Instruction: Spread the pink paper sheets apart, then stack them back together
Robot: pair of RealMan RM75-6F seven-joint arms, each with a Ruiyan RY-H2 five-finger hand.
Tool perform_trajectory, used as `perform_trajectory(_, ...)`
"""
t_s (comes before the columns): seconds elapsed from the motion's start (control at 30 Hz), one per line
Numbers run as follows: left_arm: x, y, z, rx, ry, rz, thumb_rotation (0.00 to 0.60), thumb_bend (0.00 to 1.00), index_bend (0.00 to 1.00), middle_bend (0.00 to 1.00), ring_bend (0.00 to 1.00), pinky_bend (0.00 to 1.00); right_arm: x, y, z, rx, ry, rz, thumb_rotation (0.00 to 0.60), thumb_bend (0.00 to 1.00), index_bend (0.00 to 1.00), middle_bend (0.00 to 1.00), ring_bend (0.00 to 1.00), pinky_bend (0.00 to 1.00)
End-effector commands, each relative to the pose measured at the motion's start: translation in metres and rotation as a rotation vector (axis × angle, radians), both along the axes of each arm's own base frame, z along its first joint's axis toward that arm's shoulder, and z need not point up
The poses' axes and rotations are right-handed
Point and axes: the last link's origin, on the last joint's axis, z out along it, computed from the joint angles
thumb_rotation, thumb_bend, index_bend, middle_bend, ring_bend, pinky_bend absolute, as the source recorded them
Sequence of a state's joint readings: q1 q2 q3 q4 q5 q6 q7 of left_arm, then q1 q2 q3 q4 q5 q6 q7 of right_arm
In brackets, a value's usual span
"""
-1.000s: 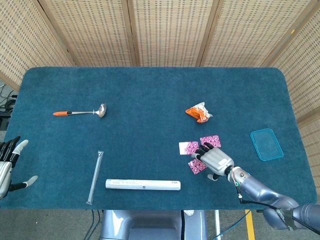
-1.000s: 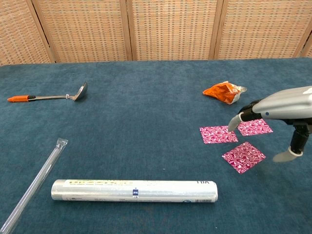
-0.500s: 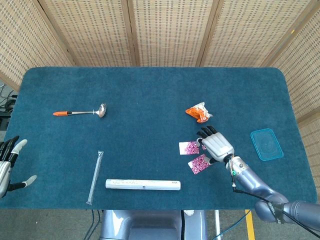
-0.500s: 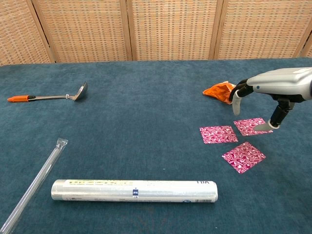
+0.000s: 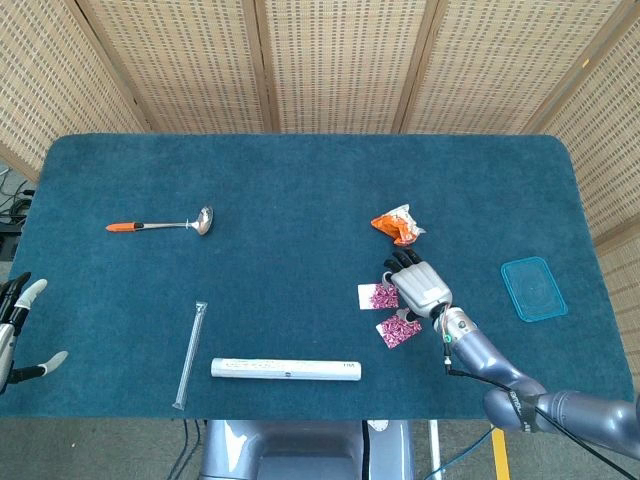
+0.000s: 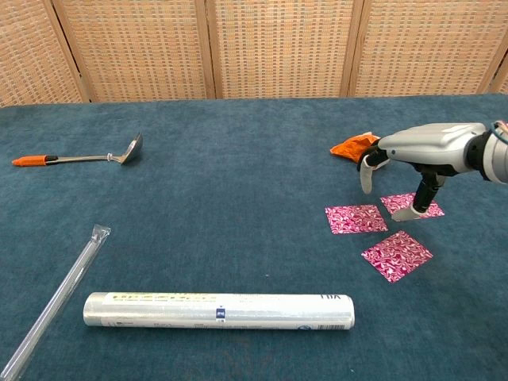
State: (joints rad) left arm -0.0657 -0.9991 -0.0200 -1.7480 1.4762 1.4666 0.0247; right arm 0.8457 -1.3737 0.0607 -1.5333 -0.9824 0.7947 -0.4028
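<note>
A blue cloth-covered bench (image 6: 238,198) seen from above and from chest height. Three small pink patterned paper sheets lie flat toward the near right, spread apart: a left sheet (image 6: 355,218), a far sheet (image 6: 406,202) to its right, and a near sheet (image 6: 397,255) in front of them. The left and far sheets lie just beside each other; the near one sits a little apart.

The right hand (image 6: 413,155) hovers palm-down over the far sheet, holding nothing. Its fingers (image 6: 366,176) are apart and hang downward, and its thumb (image 6: 413,213) points down, touching or nearly touching the far sheet; which, the views do not settle. The left hand (image 5: 15,325) waits at the near left edge of the bench, open and empty.

The sheets look thin, light and limp, likely to slide or curl on the cloth. A sensible hold would be pressing a fingertip on the middle of a sheet to drag it, or pinching a free corner.

Also on the bench: a crumpled orange wrapper (image 6: 357,148), a ladle (image 6: 79,158), a foil roll (image 6: 218,309), a clear tube (image 6: 55,302) and a blue lid (image 5: 533,288).
</note>
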Motion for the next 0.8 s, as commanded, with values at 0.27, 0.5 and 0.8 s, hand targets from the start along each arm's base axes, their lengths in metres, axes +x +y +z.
perform_trajectory(0.27,-0.001,-0.001,0.001,0.001,0.002,0.003,0.573,0.0,0.09,0.0,0.0,0.0,0.006,-0.006,-0.008,-0.054,-0.019,-0.016,0.6,0.25,0.35,0.16,0.0,0.0)
perform_trajectory(0.5,0.0,-0.002,0.0,-0.001,0.0,0.0,0.573,0.0,0.09,0.0,0.0,0.0,0.01,-0.008,-0.018,-0.066,-0.023,-0.024,0.6,0.25,0.35,0.16,0.0,0.0)
perform_trajectory(0.8,-0.003,-0.004,0.002,0.006,0.004,0.011,0.573,0.0,0.09,0.0,0.0,0.0,0.006,-0.008,-0.028,-0.052,-0.014,-0.031,0.6,0.25,0.35,0.16,0.0,0.0)
